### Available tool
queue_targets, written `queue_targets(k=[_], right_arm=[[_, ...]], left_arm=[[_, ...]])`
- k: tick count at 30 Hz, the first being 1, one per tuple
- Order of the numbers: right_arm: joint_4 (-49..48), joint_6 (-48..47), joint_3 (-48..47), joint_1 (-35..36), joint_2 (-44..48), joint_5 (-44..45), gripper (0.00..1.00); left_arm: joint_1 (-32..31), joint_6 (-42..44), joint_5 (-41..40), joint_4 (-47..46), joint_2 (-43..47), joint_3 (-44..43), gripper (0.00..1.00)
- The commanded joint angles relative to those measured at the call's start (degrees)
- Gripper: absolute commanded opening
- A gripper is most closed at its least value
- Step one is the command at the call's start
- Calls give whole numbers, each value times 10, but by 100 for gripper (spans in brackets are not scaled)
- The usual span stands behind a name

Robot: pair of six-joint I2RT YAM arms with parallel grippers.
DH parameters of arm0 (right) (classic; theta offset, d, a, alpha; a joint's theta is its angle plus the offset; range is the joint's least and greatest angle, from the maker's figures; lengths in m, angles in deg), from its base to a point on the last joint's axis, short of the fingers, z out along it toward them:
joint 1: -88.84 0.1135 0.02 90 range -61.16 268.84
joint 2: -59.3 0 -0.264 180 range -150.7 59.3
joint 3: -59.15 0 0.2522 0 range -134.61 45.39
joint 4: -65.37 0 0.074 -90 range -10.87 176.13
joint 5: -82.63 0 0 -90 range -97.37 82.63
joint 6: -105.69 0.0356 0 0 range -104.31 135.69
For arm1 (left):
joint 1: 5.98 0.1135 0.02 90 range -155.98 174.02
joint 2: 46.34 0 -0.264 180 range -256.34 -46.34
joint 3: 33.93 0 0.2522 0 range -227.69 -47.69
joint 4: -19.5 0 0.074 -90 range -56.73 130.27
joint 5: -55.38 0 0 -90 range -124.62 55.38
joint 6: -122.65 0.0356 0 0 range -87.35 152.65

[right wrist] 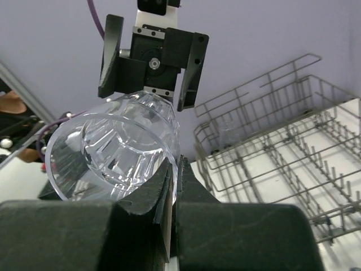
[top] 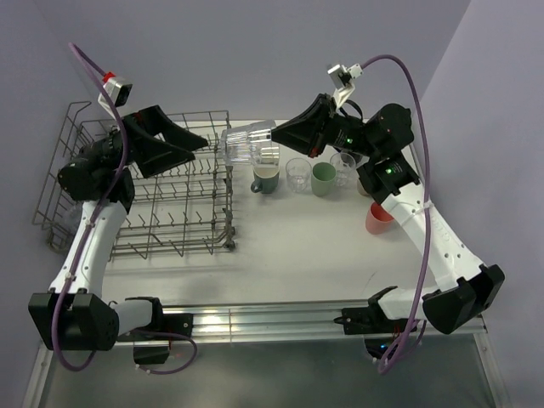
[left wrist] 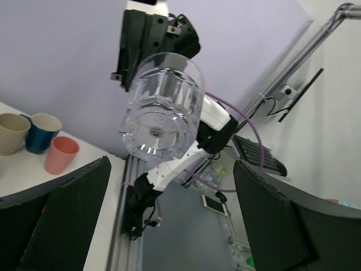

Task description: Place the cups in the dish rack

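My right gripper (top: 277, 136) is shut on the rim of a clear glass tumbler (top: 246, 144) and holds it on its side in the air, just past the right end of the grey wire dish rack (top: 144, 195). In the right wrist view the fingers (right wrist: 189, 192) pinch the tumbler's wall (right wrist: 113, 149). My left gripper (top: 201, 143) is open and empty, facing the tumbler's base from above the rack. In the left wrist view the tumbler (left wrist: 163, 107) hangs ahead between the spread fingers (left wrist: 67, 214). A clear tumbler (right wrist: 228, 131) stands in the rack's front left corner.
On the table right of the rack stand a grey-blue mug (top: 265, 178), a clear glass (top: 297, 174), a green mug (top: 323, 179), another clear glass (top: 344, 167) and a coral cup (top: 378, 219). The left wrist view also shows beige (left wrist: 11, 132) and blue (left wrist: 42, 131) mugs.
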Motion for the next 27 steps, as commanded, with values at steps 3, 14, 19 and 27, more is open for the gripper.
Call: queue_targets(k=[3, 14, 19, 27], right_arm=[[-91, 73, 11, 1, 11, -16, 0], [-99, 84, 3, 28, -6, -19, 0], [-89, 67, -1, 37, -14, -19, 0], [-70, 44, -17, 54, -30, -17, 0]], left_arm=[[-19, -11, -41, -33, 43, 18, 99], [-73, 133, -64, 149, 73, 20, 99], [-88, 148, -68, 177, 76, 27, 99], [-110, 163, -61, 196, 68, 15, 92]])
